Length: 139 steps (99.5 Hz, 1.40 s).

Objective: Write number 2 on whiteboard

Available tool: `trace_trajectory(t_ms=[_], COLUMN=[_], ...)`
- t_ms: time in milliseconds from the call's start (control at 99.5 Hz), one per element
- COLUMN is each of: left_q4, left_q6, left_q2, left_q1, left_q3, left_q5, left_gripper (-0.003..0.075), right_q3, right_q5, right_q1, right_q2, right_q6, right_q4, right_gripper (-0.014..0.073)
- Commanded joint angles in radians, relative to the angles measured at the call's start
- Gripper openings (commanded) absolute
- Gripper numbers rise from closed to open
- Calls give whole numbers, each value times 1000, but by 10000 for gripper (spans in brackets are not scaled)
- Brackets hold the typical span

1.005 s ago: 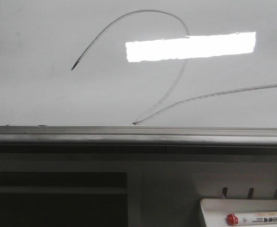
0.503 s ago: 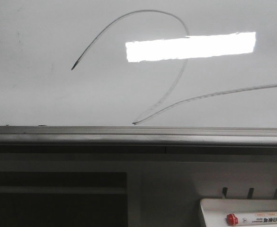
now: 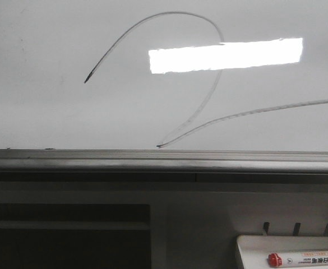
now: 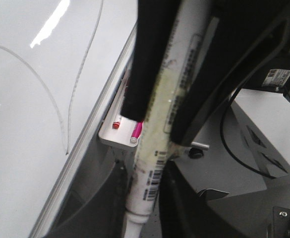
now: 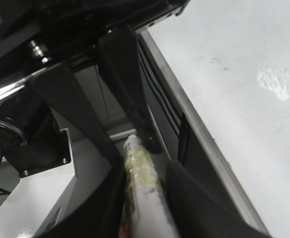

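My left fingers (image 4: 157, 126) clamp a white marker (image 4: 159, 144), tilted off the whiteboard (image 4: 26, 163). My right fingers (image 5: 132, 148) pinch the same tape-wrapped marker (image 5: 142, 198) beside the board's rail (image 5: 204, 144). Beyond, number 2 (image 3: 208, 106) sits finished, its point just above the bottom rail.

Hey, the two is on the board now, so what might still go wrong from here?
The thin dark grey number 2 reaches down almost to the grey metal bottom rail of the glossy pale whiteboard, so a passing arm might smear it. The left gripper clamps a white barcoded marker near the board; a stray touch could add a mark.
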Motion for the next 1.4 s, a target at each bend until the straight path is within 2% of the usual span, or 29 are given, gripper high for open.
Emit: trace_trajectory(t_ms=[0,60,111,291,442,492,543,583,603,613,633,724,794,1015,1266,1327,1387], left_q4=[-76,-76,-76,-54,13,14,5,0,0,0,0,0,0,0,-5,-24,-28], left_q6=[-58,-88,-106,-182,-345,-397,-415,-417,-417,-417,-417,-417,-417,-417,-417,-417,-417], left_q2=[4,4,4,-4,-9,-7,3,14,21,27,36,84,131,284,351,351,351], left_q1=[-1,1,1,1,11,29,47,59,66,69,72,82,82,80,80,80,80], left_q3=[-34,-34,-29,36,136,179,214,239,246,252,259,272,270,268,268,268,268], left_q5=[-117,-141,-167,-318,-597,-724,-839,-935,-966,-994,-1033,-1156,-1194,-1197,-1191,-1191,-1191], left_gripper=[-20,-20,-20,-20,-20,-20,-20,-20,-20,-20,-20,-20,-20,-20,-19,0,59], right_q3=[-28,-28,-28,-28,-28,-28,-28,-28,-27,-27,-24,-7,10,60,76,76,76], right_q5=[-89,-94,-94,-40,32,54,78,103,115,118,126,126,122,96,111,111,112], right_q1=[2,2,-2,-77,-232,-283,-325,-355,-366,-370,-381,-395,-395,-395,-395,-395,-395], right_q2=[-21,-27,-42,-115,-192,-210,-225,-234,-238,-240,-242,-242,-242,-236,-236,-236,-236], right_q6=[-11,-11,-11,-11,12,43,63,63,63,63,63,68,68,73,74,74,74], right_q4=[-9,-44,-92,-193,-195,-195,-195,-195,-195,-195,-195,-193,-188,-161,-157,-155,-155], right_gripper=[346,459,506,502,493,445,328,168,46,46,-74,-62,-62,-62,-62,-62,-62])
